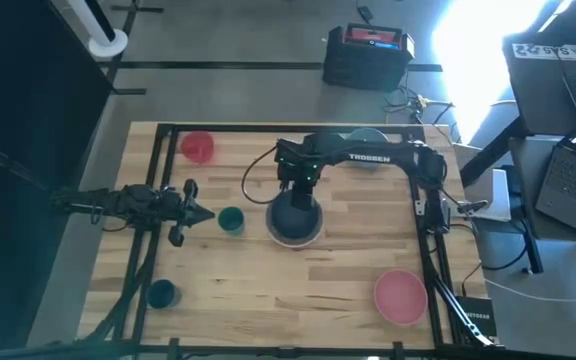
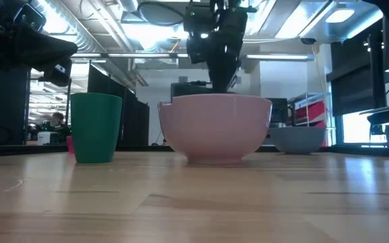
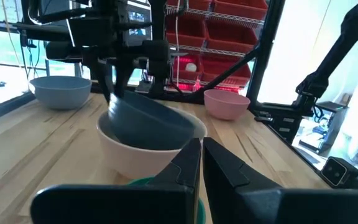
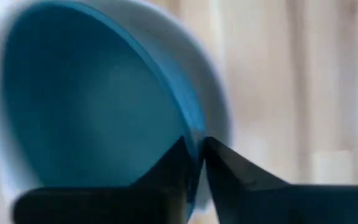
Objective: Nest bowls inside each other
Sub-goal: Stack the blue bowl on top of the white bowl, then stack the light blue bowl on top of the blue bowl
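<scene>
1. "TROSSEN" reads in white capitals along the right arm's dark forearm link [image 1: 368, 157], upper middle of the high view, lying level across the table.
2. A white label with dark characters sits on a dark case [image 1: 558, 50] at the upper right of the high view; its characters are too blurred to read.
3. A small white mark shows on the dark base [image 1: 476, 312] at the lower right corner of the table frame in the high view; it is too small to read.
4. No other lettering can be read in the low view or either wrist view.
</scene>
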`<action>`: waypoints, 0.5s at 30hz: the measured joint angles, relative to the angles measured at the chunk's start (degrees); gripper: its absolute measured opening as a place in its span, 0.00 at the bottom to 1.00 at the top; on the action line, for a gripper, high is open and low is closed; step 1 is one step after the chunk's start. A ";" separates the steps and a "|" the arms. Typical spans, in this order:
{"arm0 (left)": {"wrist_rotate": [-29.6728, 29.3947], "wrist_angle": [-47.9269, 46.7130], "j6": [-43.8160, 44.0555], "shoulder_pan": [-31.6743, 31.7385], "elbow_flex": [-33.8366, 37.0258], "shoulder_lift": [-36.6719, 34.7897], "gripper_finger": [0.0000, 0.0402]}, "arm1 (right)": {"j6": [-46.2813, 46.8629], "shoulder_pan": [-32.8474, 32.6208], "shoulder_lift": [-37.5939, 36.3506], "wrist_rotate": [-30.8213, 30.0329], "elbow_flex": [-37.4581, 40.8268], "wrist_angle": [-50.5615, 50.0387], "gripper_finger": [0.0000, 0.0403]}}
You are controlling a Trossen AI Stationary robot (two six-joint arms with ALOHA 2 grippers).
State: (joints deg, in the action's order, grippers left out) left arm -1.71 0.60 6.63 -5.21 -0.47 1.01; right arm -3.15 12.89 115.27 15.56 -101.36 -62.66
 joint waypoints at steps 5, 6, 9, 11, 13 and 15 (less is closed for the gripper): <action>0.01 0.00 0.00 0.01 -0.02 0.01 0.00 | 1.78 -0.10 -0.04 0.10 -1.06 1.05 0.39; 0.01 0.00 0.00 0.00 0.00 -0.01 0.00 | 2.19 0.85 -0.10 -2.36 -1.64 -0.55 0.41; 0.01 0.00 0.01 0.00 -0.01 -0.01 0.00 | 3.52 4.37 -0.32 -10.03 -3.27 -6.02 0.44; 0.01 0.00 0.01 0.00 -0.01 -0.01 0.00 | 4.40 6.73 -0.47 -15.14 -4.35 -9.66 0.46; 0.01 0.00 0.01 0.00 -0.01 -0.01 0.00 | 5.28 9.08 -0.61 -20.25 -5.44 -13.31 0.48; 0.01 0.00 0.02 0.00 -0.02 -0.01 0.00 | 6.16 11.43 -0.76 -25.36 -6.52 -16.95 0.50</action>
State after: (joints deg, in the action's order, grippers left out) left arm -1.69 0.60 6.65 -5.21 -0.49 0.99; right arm 3.01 24.32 114.51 -9.81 -107.88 -79.61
